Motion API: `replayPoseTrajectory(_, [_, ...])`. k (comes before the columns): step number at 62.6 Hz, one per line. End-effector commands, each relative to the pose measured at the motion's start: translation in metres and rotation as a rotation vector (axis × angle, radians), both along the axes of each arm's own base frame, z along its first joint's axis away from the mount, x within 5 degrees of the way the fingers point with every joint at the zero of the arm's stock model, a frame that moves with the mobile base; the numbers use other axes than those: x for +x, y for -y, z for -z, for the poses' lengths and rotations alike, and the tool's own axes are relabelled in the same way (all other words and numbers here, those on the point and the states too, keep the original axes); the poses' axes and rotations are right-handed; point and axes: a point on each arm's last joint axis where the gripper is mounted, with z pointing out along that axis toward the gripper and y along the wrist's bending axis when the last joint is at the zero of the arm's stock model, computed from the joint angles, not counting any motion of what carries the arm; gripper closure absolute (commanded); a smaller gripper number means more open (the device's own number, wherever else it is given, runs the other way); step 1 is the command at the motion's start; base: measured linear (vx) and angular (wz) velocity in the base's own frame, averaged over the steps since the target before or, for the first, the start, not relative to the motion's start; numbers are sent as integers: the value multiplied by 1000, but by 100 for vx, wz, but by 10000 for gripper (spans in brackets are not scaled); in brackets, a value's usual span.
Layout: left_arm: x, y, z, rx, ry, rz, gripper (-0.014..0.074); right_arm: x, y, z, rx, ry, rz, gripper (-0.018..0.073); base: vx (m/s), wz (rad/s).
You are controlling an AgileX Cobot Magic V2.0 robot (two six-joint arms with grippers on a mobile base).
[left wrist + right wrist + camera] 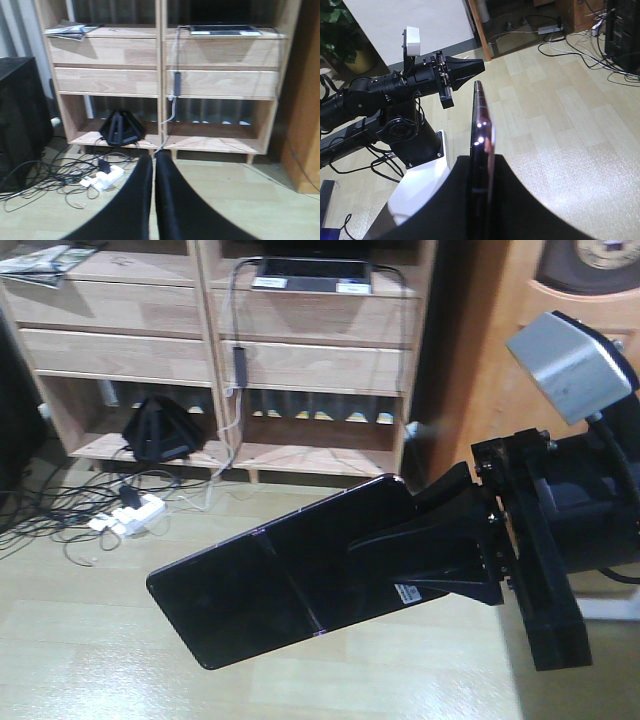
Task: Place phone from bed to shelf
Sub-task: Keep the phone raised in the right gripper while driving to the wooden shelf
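The right gripper [385,545] clamps the phone [270,580] by its end, holding it tilted in the air above the pale wood floor [100,640], in front of the shelf [320,320] and well apart from it. The left gripper [153,170] has its 2 fingers pressed together with nothing between them.

I read this location as a room in a private home.

1. A pale wooden shelving unit [160,60] with plain drawer fronts [105,80] stands along the far wall.
2. Its upper shelf [125,31] carries a grey laptop [225,30] on the right and loose magazines [70,29] on the left.
3. A tangle of cables [50,175] and a white power strip [107,177] lie on the floor at near left.
4. The floor [240,200] is light wood-effect plank.
5. The right wrist view shows a potted plant [340,30] in a corner.
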Motion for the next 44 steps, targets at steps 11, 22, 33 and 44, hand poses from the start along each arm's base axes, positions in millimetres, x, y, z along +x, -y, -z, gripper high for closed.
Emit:
replayPoseTrajectory(11, [0,-1,-6,-6,78,-11,596,-11,-2,-19,100,1,-57,561,16,22])
replayPoseTrajectory(22, [0,-1,-6,-6,78,-11,596,-11,-2,-19,100,1,-57,561,18,23])
replayPoseTrajectory(33, [0,-1,-6,-6,78,-11,596,-11,-2,-19,100,1,-57,561,19,22])
replayPoseTrajectory(44, [0,-1,-6,-6,78,-11,596,-11,-2,-19,100,1,-57,561,20,20])
